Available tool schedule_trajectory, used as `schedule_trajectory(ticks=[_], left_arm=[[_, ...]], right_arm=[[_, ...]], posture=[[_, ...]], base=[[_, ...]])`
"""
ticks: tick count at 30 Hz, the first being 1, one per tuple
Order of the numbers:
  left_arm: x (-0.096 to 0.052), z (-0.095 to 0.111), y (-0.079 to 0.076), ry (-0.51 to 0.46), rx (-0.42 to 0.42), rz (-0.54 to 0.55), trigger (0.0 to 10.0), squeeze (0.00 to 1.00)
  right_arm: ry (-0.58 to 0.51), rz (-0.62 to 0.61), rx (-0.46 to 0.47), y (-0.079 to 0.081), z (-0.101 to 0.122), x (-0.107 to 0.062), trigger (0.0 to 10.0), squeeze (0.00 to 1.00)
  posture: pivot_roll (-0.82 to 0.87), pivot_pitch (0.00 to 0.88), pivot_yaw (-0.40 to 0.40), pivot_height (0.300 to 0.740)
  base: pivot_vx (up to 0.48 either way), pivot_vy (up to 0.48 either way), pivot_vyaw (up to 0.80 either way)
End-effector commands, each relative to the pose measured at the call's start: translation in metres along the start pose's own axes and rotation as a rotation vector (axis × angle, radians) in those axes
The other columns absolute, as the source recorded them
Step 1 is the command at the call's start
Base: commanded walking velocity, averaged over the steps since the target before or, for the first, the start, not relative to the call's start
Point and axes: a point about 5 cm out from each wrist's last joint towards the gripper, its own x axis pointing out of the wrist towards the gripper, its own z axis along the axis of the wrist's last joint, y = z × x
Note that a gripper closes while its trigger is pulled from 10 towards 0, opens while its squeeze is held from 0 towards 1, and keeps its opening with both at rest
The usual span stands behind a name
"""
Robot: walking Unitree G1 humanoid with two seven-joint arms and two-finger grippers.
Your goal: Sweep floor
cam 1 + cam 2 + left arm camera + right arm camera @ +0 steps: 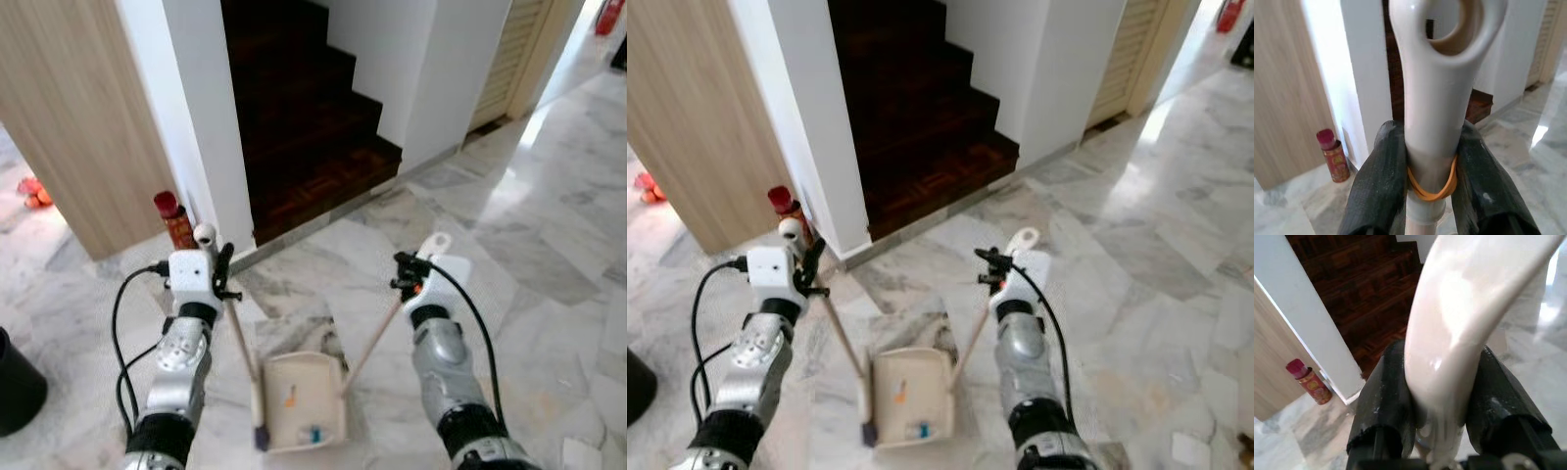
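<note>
A cream dustpan (306,401) lies on the marble floor between my arms, with small orange and blue scraps inside. Its long handle (377,328) slants up to my right gripper (409,274), which is shut on it near the top. My left gripper (223,279) is shut on the cream broom handle (240,338); the broom's small head (261,433) rests beside the dustpan's left edge. In the left wrist view the black fingers (1378,188) clamp the handle above an orange rubber band (1431,188). In the right wrist view the fingers (1386,401) squeeze the dustpan handle (1459,308).
A dark wooden staircase (304,127) rises straight ahead between white walls. A red bottle (176,220) stands by the wall corner at left. A wooden panel (78,127) is at far left, a black bin (15,387) at the left edge. Open marble floor (549,245) spreads to the right.
</note>
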Motion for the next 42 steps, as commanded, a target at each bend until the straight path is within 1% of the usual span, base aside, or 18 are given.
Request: schedule_trajectory(ticks=[1,3,20,25,35,42], left_arm=[[0.0046,0.0097,-0.0069,-0.041,-0.017,-0.017,10.0,0.0],[0.0047,0.0099,-0.0086,-0.042,-0.02,-0.02,10.0,0.0],[0.0019,0.0083,-0.0086,-0.037,-0.016,-0.025,10.0,0.0],[0.0027,0.0098,-0.0075,-0.038,-0.015,-0.021,10.0,0.0],[0.0029,0.0107,-0.0043,-0.037,-0.013,-0.009,10.0,0.0],[0.0033,0.0116,-0.0021,-0.038,-0.01,-0.001,10.0,0.0]], right_arm=[[-0.073,-0.002,0.037,0.0024,0.0171,0.006,10.0,0.0],[-0.069,0.006,0.038,0.0048,0.0163,0.006,10.0,0.0],[-0.064,0.016,0.032,0.0068,0.017,0.008,10.0,0.0],[-0.065,0.021,0.035,0.0088,0.0173,0.0083,10.0,0.0],[-0.06,0.01,0.028,0.0055,0.016,0.0076,10.0,0.0],[-0.066,0.013,0.017,0.0074,0.0174,0.0083,10.0,0.0]], posture=[[0.1,0.0,0.035,0.74],[0.09,0.0,0.037,0.74],[0.1,0.0,0.034,0.74],[0.11,0.0,0.033,0.74],[0.11,0.0,0.037,0.74],[0.11,0.0,0.04,0.74]], base=[[0.0,0.326,0.0],[0.0,0.347,0.0],[0.0,0.349,0.0],[0.0,0.349,0.0],[0.0,0.351,0.0],[0.0,0.35,0.08]])
